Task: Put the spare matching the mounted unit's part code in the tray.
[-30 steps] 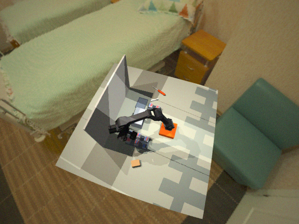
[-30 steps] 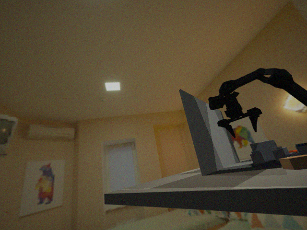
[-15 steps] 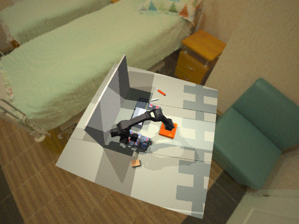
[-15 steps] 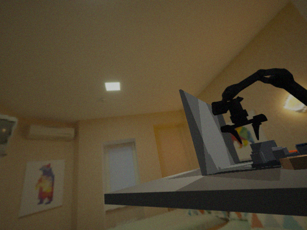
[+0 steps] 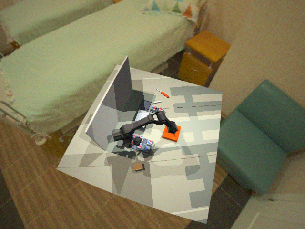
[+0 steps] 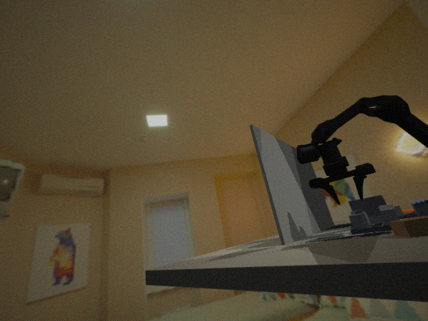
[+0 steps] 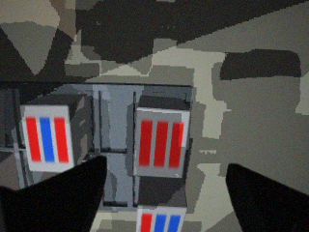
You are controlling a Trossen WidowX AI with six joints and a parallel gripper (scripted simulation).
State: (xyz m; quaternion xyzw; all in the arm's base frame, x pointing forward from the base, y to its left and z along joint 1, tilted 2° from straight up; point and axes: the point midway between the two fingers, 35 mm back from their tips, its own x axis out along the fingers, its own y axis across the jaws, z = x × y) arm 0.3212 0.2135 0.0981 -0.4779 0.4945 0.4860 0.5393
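Observation:
My gripper [image 6: 350, 201] [image 7: 167, 169] is open and empty above the spares rack [image 7: 114, 121] [image 5: 151, 147]. In the wrist view, a spare with three red bars [image 7: 160, 143] sits at the rack's end, between and just beyond the fingertips. A spare with red, blue, red bars [image 7: 47, 140] stands to its left. One with red, blue, blue bars [image 7: 159, 222] is below. The pale mounted unit [image 5: 143, 115] stands near the panel in the top view; its back code is not visible now. A dark square [image 5: 145, 105] beyond it looks like the tray.
A tall grey panel [image 5: 108, 100] [image 6: 279, 179] stands beside the work area. More striped blocks [image 5: 157, 109] lie near the dark square. A screwdriver [image 5: 164, 94], a small white bar [image 5: 157, 101] and a tan block [image 5: 138, 166] are on the table. The arm's base is on an orange plate [image 5: 169, 136].

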